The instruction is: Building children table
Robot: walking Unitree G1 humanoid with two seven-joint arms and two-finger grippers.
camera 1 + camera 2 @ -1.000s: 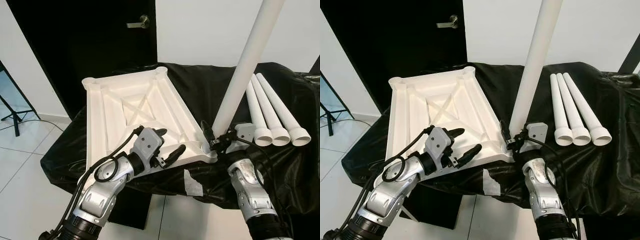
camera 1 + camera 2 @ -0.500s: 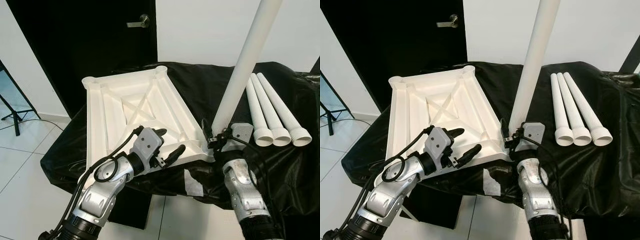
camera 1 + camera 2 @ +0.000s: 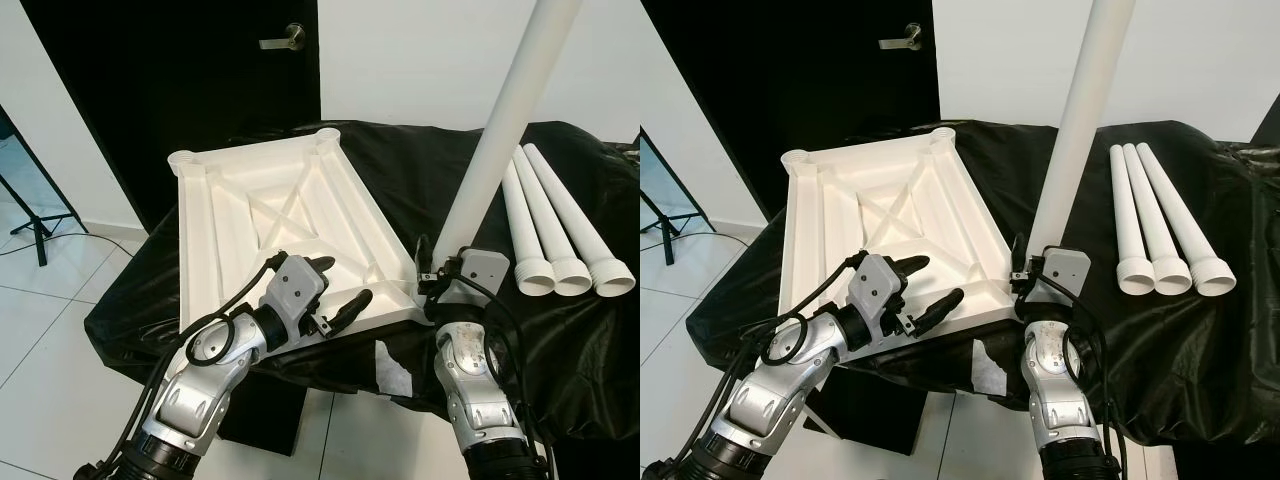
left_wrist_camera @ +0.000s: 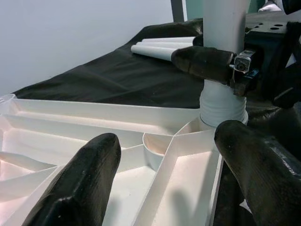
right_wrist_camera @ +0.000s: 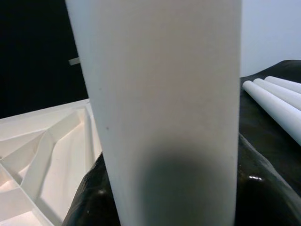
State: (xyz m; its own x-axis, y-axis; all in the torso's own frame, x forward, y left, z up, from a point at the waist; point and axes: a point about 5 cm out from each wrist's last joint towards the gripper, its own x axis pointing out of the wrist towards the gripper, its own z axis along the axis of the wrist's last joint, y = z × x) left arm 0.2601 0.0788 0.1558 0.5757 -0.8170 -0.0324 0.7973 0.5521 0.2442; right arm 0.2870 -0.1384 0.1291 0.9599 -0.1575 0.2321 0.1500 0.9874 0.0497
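Observation:
The white tabletop [image 3: 270,225] lies upside down on the black-draped table, ribs facing up. A long white table leg [image 3: 500,130] stands nearly upright, leaning right, at the tabletop's near right corner. My right gripper [image 3: 434,275] is shut on its lower end. In the left wrist view the leg's ribbed base [image 4: 222,101] sits at the corner socket, with a right finger [image 4: 202,63] across it. My left gripper [image 3: 338,288] is open over the tabletop's near edge, nothing between its fingers [image 4: 80,183]. The right wrist view shows the leg [image 5: 164,117] close up.
Three more white legs [image 3: 555,225] lie side by side on the black cloth [image 3: 420,180] to the right. A black door [image 3: 180,80] stands behind the table. White tiled floor [image 3: 50,320] lies to the left. A torn white patch [image 3: 392,366] hangs at the cloth's front.
The view has shifted slightly. My right forearm has swung leftward under the leg, which stays held at the corner. The left gripper has not moved.

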